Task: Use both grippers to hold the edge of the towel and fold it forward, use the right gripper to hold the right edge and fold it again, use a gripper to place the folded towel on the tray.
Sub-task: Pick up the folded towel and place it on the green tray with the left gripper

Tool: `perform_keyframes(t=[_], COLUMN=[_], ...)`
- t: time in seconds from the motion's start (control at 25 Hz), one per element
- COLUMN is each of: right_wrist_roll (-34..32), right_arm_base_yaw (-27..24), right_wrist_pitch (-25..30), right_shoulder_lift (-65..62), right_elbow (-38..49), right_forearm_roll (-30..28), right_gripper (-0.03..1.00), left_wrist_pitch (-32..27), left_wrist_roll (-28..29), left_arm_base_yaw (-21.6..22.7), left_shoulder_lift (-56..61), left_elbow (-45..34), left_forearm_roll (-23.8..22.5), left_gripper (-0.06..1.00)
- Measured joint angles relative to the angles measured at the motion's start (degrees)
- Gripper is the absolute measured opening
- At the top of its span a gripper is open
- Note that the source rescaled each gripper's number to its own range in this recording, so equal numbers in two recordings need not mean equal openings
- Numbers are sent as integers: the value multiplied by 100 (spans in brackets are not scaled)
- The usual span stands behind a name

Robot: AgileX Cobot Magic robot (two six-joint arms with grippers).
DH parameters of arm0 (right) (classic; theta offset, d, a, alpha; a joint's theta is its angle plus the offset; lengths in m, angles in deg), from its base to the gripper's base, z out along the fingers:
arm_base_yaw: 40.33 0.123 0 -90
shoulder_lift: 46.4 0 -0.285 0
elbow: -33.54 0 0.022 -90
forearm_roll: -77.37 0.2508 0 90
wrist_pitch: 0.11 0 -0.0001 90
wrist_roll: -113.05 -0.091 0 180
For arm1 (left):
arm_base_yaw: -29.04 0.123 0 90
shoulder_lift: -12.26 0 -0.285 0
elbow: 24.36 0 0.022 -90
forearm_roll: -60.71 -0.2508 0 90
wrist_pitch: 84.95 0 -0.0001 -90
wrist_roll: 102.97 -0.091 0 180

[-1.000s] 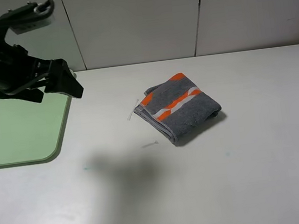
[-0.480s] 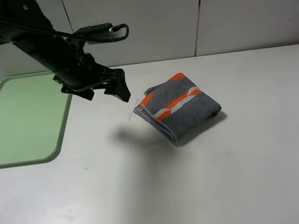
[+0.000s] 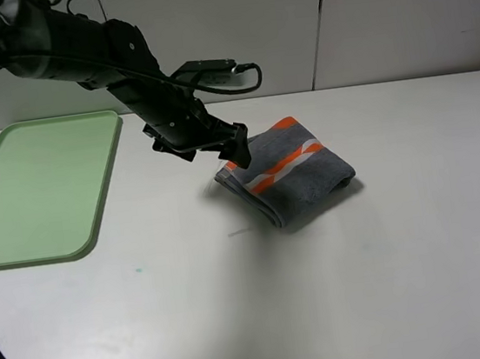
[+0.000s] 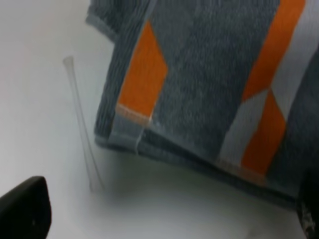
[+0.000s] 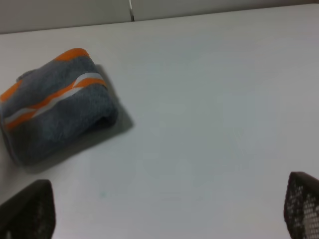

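The towel [image 3: 290, 173] lies folded into a thick, nearly square pad, turned diagonally on the desk [image 3: 341, 290]. Its orange and white stripe runs straight away from the left tool [image 3: 235, 151] toward the far right corner of the desk. The stacked open edges face that tool and the rounded fold is on the side furthest from it.

The left tool hangs over the pad's nearest corner with its fingers spread and clamped on nothing. Whether it touches the cloth cannot be told. In the left wrist view the left tool [image 4: 164, 216] has the layered grey hem of the towel [image 4: 199, 99] just ahead of its two dark tips. A thin clear strand [image 4: 79, 124] lies on the desk beside that corner.

The right tool [image 5: 164, 209] also stands spread and empty, with the towel [image 5: 55, 109] well ahead of it and off toward one fingertip.

The tray [image 3: 40, 195] sits well behind the left tool, on the side away from the towel.

The desk is plain, matte white, and pale wall panels [image 3: 222, 33] with dark seams stand behind it. The towel is looped grey terry, and the tray is smooth pale green plastic with rounded corners and a low rim.
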State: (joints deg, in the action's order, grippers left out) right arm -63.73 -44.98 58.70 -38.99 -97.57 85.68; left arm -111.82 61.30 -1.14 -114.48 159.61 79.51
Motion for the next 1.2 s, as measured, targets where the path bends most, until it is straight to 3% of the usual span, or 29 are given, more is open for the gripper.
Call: perform_keyframes(t=[0.72,1.2], right_wrist_roll=[0,0], right_arm_base_yaw=[0,0], right_wrist_pitch=[0,0], right_shoulder_lift=[0,0], right_elbow=[0,0], right_forearm_roll=[49,61], right_gripper=[100,100], left_wrist_pitch=[1458,1776], left_wrist_roll=[-152,-152], left_arm_base_yaw=[-397,-476], left_shoulder_lift=[-954,-1261], left_elbow=[511,511], left_forearm_roll=[84,104], left_gripper=[100,100])
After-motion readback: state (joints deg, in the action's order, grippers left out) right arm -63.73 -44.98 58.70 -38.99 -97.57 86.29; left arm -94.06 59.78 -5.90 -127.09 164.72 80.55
